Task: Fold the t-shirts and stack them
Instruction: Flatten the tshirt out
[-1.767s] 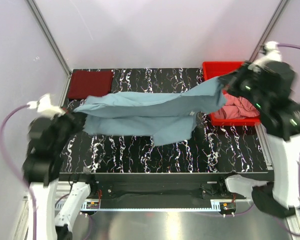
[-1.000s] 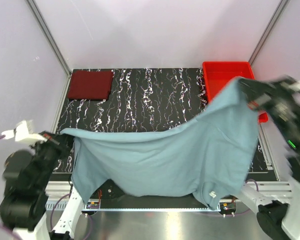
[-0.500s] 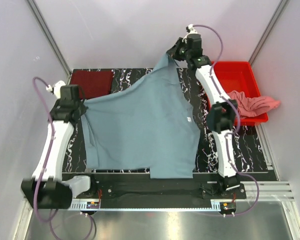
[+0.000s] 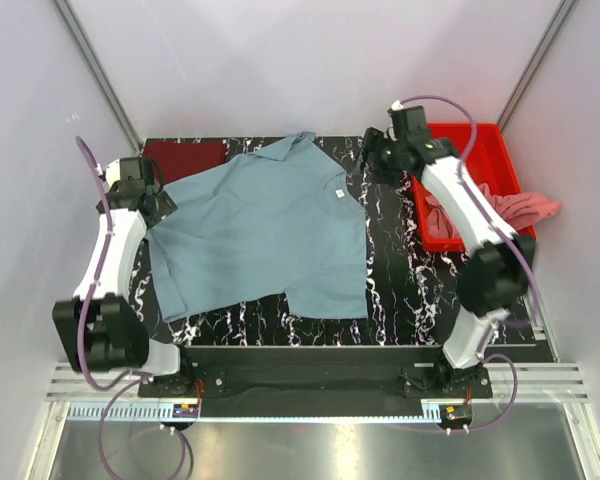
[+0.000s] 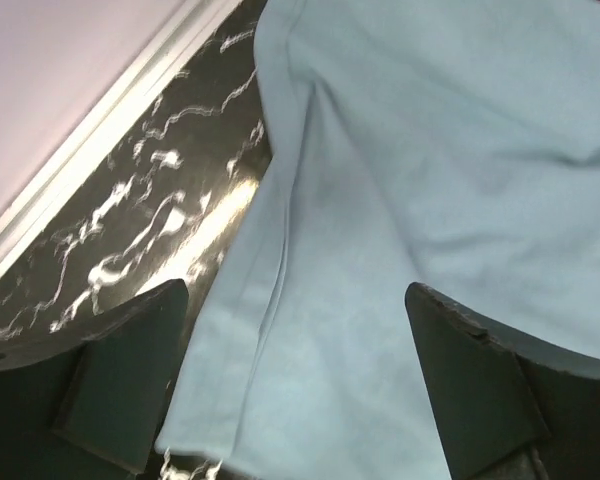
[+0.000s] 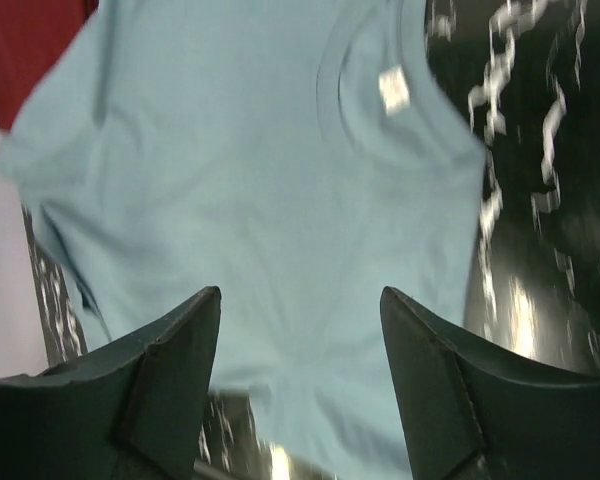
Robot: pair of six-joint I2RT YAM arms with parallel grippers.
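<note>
Top view: found grey-blue t-shirt (image 4: 265, 235) spread flat on black marbled table (image 4: 430, 290), maroon t-shirt (image 4: 185, 157) folded at far-left corner, salmon t-shirt (image 4: 515, 208) draped over red tray (image 4: 460, 128)
Left wrist: noted left gripper (image 5: 295, 350) splayed, empty, above grey-blue hem
Right wrist: noted right gripper (image 6: 300, 340) splayed, empty, above shirt body, collar beyond

Black tabletop (image 4: 420, 290), white marbled veining, glare patches. Back wall (image 4: 310, 60) and side panels (image 4: 25, 120) plain pale lilac. Aluminium posts (image 4: 100, 80) rise at both far corners. Near edge: metal rail (image 4: 310, 402), with reflective steel sheet (image 4: 330, 450) below.
</note>
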